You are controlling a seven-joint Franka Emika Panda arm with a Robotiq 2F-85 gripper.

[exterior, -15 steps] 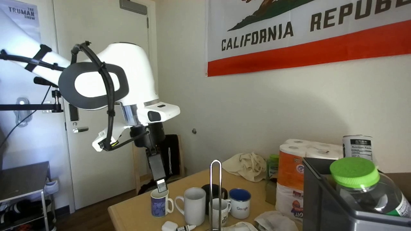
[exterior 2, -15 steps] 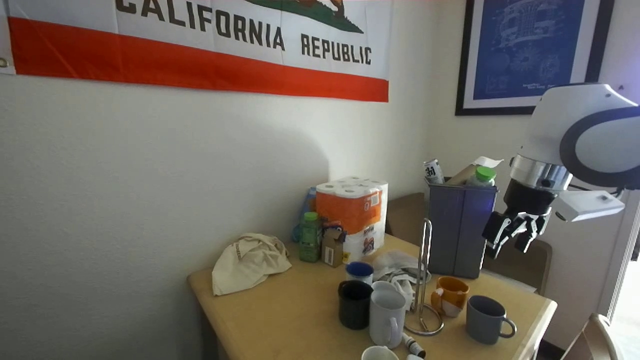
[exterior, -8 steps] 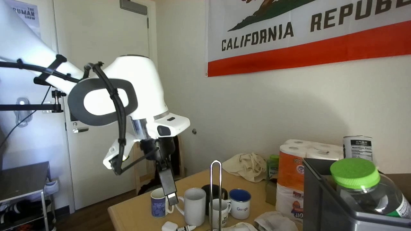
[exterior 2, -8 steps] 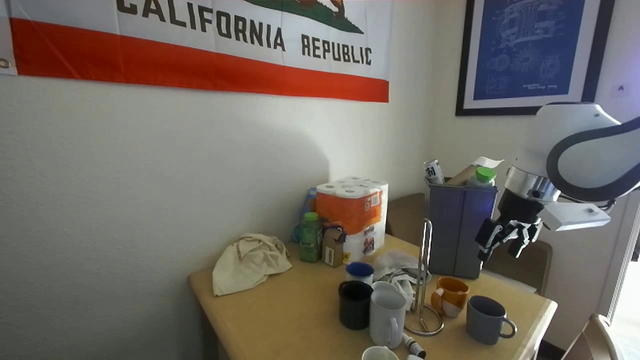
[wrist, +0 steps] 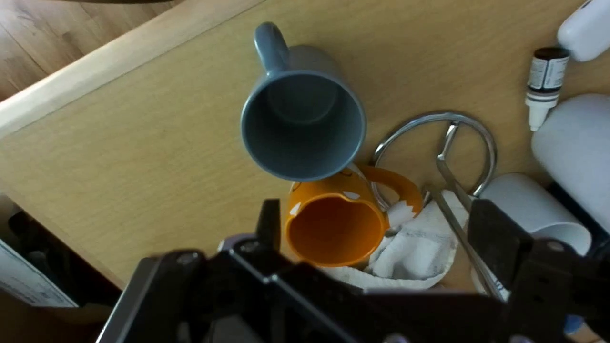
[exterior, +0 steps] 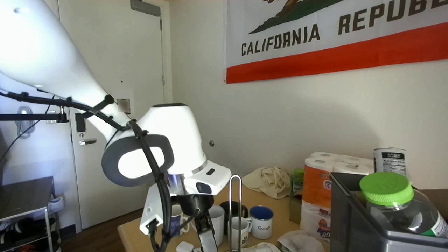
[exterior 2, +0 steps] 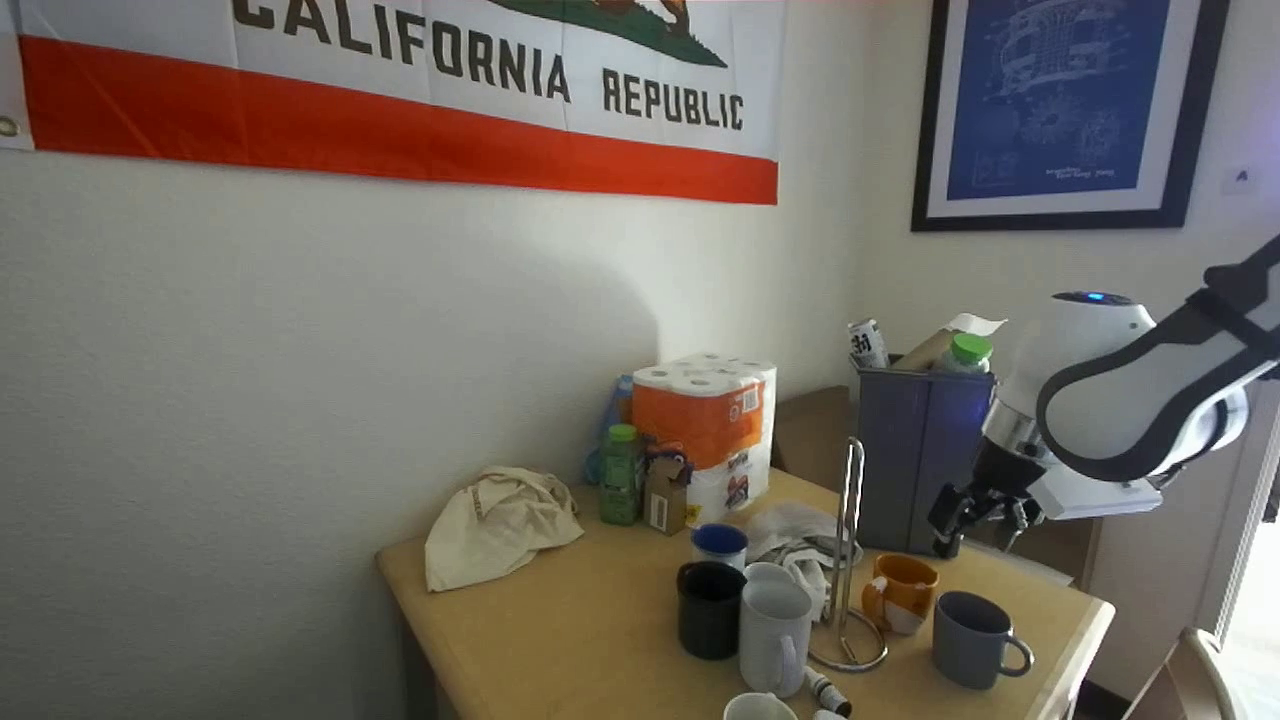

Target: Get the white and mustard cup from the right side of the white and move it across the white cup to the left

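Off-white walls (exterior 2: 300,350) fill most of the bg, w/ a bit of wood floor (wrist: 71,33) in the wrist view & a pale door (exterior: 115,70) in an exterior view. Light wood-look table (exterior 2: 590,640) is the main surface, paler strip along its edge. California Republic flag (exterior: 332,42) on the wall, then the white robot arm (exterior 2: 1120,420), then a framed blue print (exterior 2: 1050,100) round the corner. Gray bin (exterior 2: 905,460) next, orange/white roll pack (exterior 2: 700,430) by the wall, cream cloth (exterior 2: 500,530) all bunched up.

Gripper (wrist: 381,226) is up in the air, fingers spread wide; wrist view shows the white and mustard cup (wrist: 336,228) btwn them, tho it's standing on the table.

Wire stand (exterior 2: 847,560) after that. White cup (exterior 2: 776,630) is upright left of it, by a black mug (exterior 2: 710,610); mustard one's right of the stand, next to a gray mug (exterior 2: 968,640), can't tell if touching. Smallest: blk & white tube (wrist: 548,71) lying just beside the white cup.
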